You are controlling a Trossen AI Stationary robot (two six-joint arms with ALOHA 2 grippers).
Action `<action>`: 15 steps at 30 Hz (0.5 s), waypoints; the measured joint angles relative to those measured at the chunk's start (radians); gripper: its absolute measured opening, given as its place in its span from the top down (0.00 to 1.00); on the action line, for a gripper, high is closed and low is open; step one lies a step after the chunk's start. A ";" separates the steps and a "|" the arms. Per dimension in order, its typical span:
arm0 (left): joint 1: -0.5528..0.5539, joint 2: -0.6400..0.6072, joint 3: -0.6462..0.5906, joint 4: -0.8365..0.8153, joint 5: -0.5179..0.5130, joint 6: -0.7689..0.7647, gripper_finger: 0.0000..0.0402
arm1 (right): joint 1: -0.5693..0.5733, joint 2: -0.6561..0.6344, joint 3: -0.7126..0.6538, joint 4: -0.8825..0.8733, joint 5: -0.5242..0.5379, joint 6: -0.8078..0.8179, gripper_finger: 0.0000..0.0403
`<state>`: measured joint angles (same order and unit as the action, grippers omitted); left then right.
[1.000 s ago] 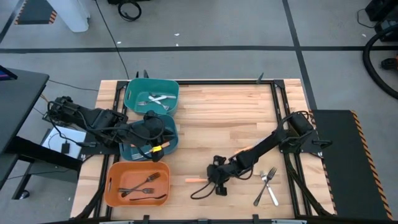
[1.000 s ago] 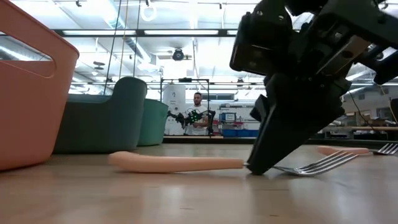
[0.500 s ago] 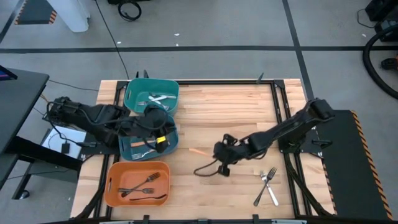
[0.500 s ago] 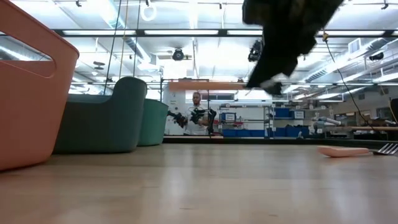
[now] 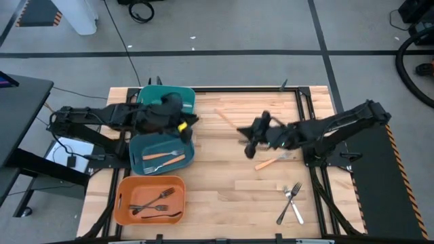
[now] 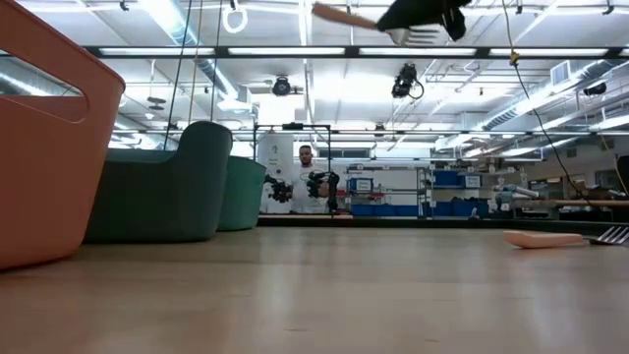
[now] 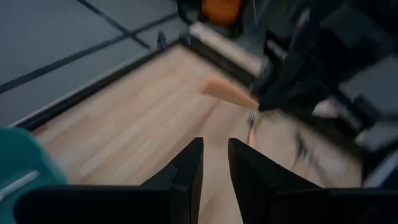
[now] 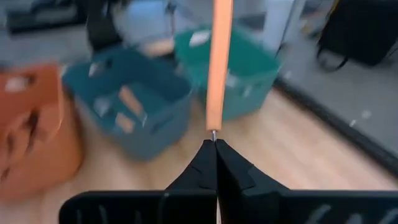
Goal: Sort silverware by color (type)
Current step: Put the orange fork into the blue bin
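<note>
Right gripper (image 5: 248, 133) is clamped on a slim orange-handled fork (image 5: 226, 119), high above the wooden table (image 5: 230, 196); left gripper (image 7: 214, 163), fingers slightly apart, hovers over the green plastic bin (image 5: 147, 98).

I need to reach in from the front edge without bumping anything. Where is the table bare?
Bare wood lies between the orange bin and the fork pair at front right. Crowded: the teal bins under the left gripper, and mid-table, where the right gripper holds an orange-handled fork aloft.
</note>
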<state>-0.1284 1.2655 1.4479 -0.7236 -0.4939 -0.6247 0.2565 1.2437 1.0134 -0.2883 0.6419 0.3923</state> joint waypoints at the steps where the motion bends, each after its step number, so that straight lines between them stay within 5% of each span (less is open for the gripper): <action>1: 0.015 0.000 0.000 0.033 -0.001 -0.002 0.79 | -0.017 -0.017 0.000 0.026 0.009 -0.025 1.00; 11: 0.148 0.048 0.000 0.266 0.002 0.123 0.79 | -0.184 -0.094 0.002 0.285 -0.013 -0.293 1.00; 15: 0.210 0.096 0.000 0.357 0.097 0.062 0.79 | -0.225 -0.082 0.002 0.387 -0.089 -0.418 1.00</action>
<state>0.0813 1.3613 1.4483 -0.3666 -0.3965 -0.5630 0.0316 1.1614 1.0157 0.0988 0.5525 -0.0261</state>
